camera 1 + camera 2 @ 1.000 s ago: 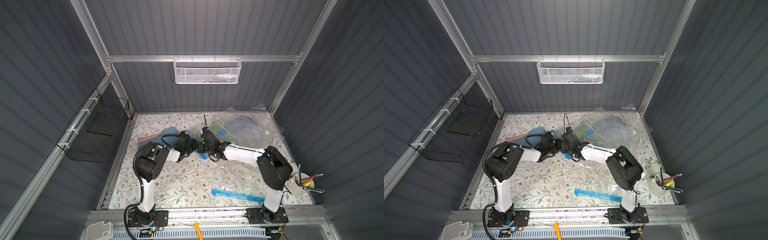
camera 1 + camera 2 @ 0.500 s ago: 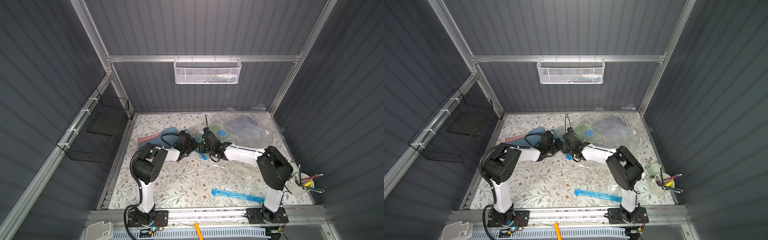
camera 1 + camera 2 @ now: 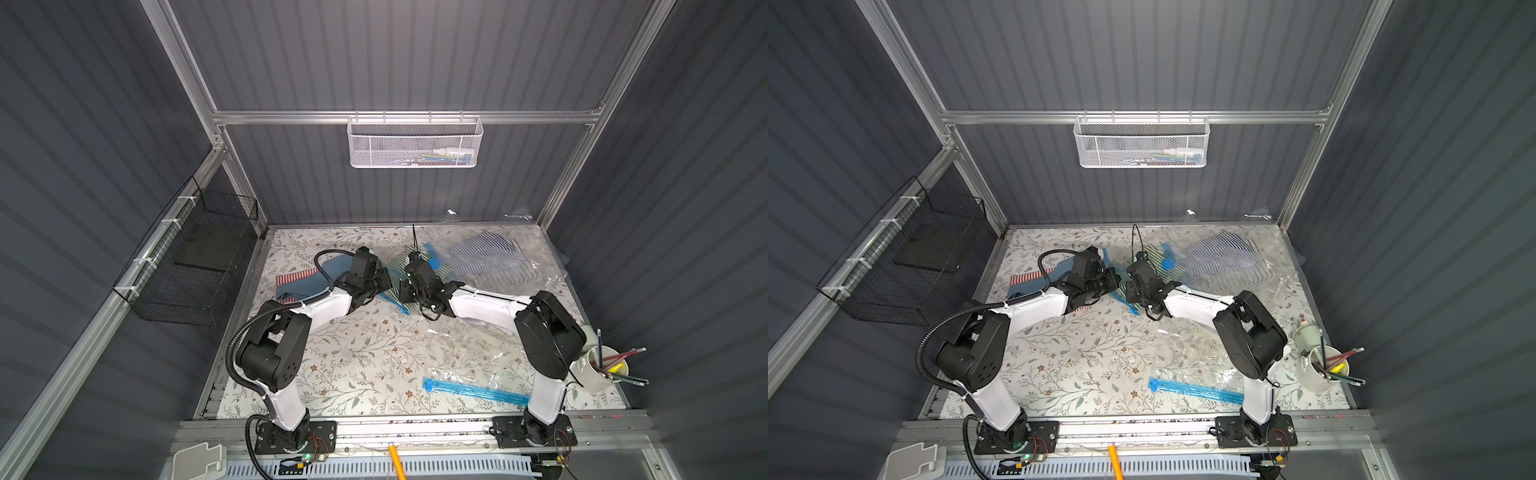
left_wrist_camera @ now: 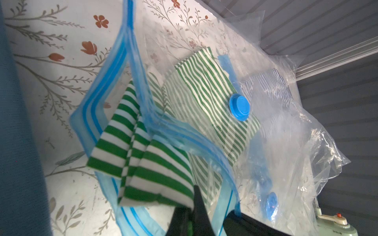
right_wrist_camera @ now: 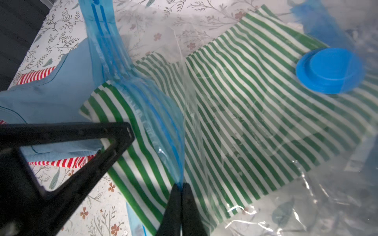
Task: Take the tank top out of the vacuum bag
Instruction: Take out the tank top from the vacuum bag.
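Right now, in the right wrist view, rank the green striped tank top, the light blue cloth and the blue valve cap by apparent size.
1. green striped tank top
2. light blue cloth, partly hidden
3. blue valve cap

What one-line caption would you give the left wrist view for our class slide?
Left jaws shut on the green-striped tank top, partly out of the vacuum bag.
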You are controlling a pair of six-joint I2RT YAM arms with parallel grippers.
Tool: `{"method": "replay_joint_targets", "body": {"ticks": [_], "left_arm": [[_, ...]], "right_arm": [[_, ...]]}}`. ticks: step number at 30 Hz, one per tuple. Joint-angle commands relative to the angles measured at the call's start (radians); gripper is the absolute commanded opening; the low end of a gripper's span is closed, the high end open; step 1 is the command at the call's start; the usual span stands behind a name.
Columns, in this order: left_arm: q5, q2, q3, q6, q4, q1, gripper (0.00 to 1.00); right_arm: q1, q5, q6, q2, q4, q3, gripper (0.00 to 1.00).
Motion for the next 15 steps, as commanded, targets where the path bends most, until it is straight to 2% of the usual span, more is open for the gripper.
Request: {"method": "replay_joint_targets", "body": {"ticks": [1, 5, 15], "left_arm": [[0.043, 0.018, 0.047, 0.068, -0.088, 0.006, 0.00], [0.060, -0.010, 0.043, 0.075, -0.098, 0.009, 0.00], [0.113, -0.069, 0.004, 0.066, -0.159, 0.096, 0.00]], "right_arm": [[-0.009, 0.040, -0.014, 0.057, -0.047, 0.087, 0.00], [-0.008, 0.082, -0.017, 0.127, -0.131, 0.171, 0.00], [-0.019, 0.153, 0.021, 0.177, -0.209, 0.206, 0.00]]}}
